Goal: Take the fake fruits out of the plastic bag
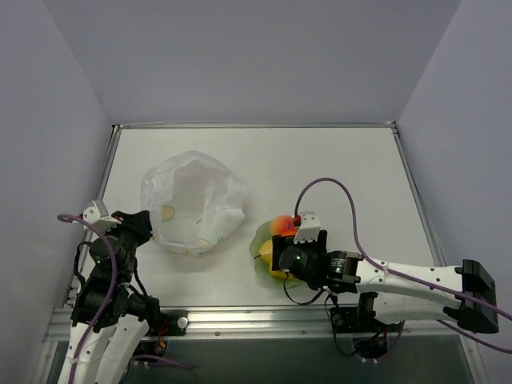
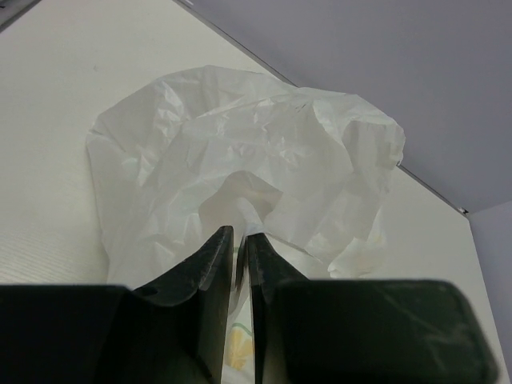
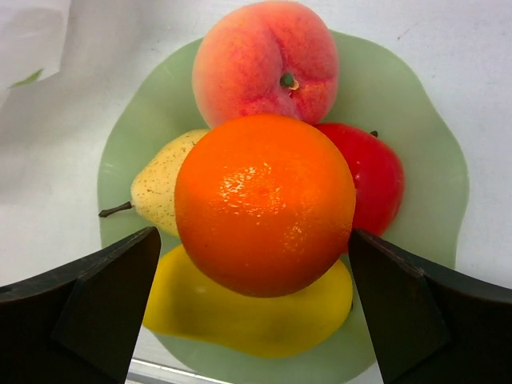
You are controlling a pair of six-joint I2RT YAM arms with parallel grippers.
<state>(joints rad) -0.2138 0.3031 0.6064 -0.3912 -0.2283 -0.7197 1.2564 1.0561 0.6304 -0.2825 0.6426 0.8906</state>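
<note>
The crinkled white plastic bag [image 1: 192, 204] lies at the left of the table. My left gripper [image 1: 148, 228] is shut on a fold of its near edge; in the left wrist view the fingers [image 2: 216, 264] pinch the bag [image 2: 256, 152]. Five fake fruits lie heaped on a pale green plate [image 3: 416, 136]: peach [image 3: 264, 60], red ball [image 3: 372, 176], pear [image 3: 160, 184], elongated yellow one [image 3: 248, 324], and the orange ball [image 3: 264, 204] on top. My right gripper [image 3: 254, 233] is open astride the orange ball, with a gap at the left finger.
The plate [image 1: 260, 240] stands right of the bag, near the table's front edge, under my right gripper [image 1: 276, 252]. A yellow and green mark [image 2: 238, 348] shows through the bag. Grey walls enclose the table on three sides.
</note>
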